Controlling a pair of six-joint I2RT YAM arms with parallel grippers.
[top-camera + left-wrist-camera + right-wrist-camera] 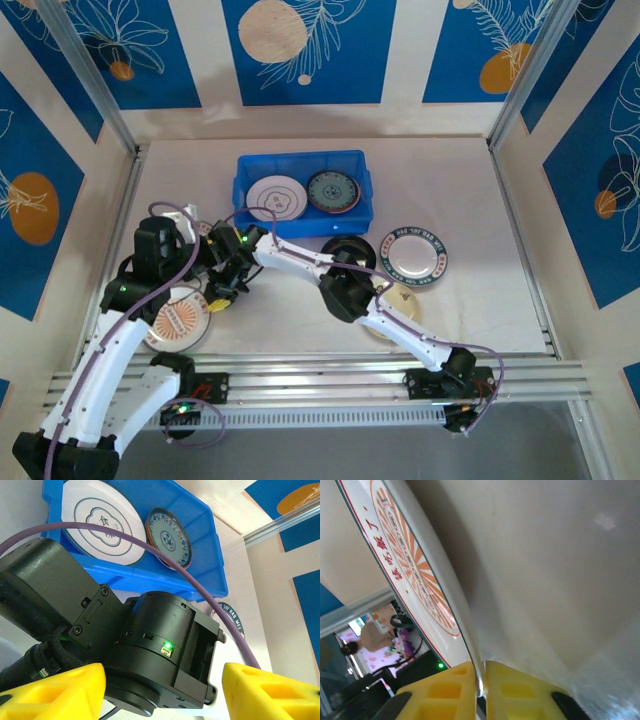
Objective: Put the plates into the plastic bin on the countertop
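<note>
The right gripper (pixel 481 674) is clamped on the rim of the white-and-orange plate (pixel 415 565) at 8 o'clock on the countertop (pixel 470 200), an edge hold suited to lifting it toward the plastic bin (pixel 243 195) at 12 o'clock, while the left gripper (pixel 162 682) stands open, holding nothing.

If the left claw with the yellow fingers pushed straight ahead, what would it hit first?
Probably the other arm's black wrist housing, right before the left gripper; the bright blue plastic bin lies beyond.
</note>
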